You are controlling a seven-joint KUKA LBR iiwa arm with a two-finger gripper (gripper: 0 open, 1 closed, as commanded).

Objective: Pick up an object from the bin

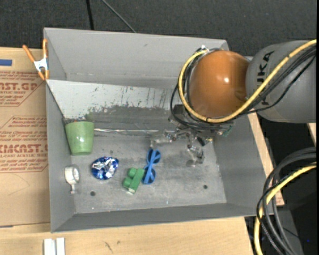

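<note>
**Gripper open and empty above the bin floor, blue piece closest**

The gripper (176,146) hung low over the right half of the grey bin (149,52), below the arm's orange cover (218,84), which was ringed by yellow and black cables (183,86). Its two metal fingers (194,154) stood spread apart, and only bare bin floor showed between them, so it had hold of nothing. Whether the fingertips touched the floor could not be made out.

The thing nearest the gripper was a blue plastic piece (150,166), shaped rather like a small pair of glasses. It lay just beside the gripper's left-hand finger as the camera saw it, a little toward the near wall and outside the gap between the fingers. Touching the far end of that piece, further from the gripper the same way, lay a small green block (131,178).

Beyond the block, further again from the gripper, sat a crumpled blue and white wrapper (105,168), and past that a small white object (72,175) close to the bin's left wall. A light green cup (80,137) lay well apart from the gripper, across the floor at about the gripper's own level in the view, against the left wall, its open end toward the back wall. The floor under and behind the gripper was scuffed metal.
</note>
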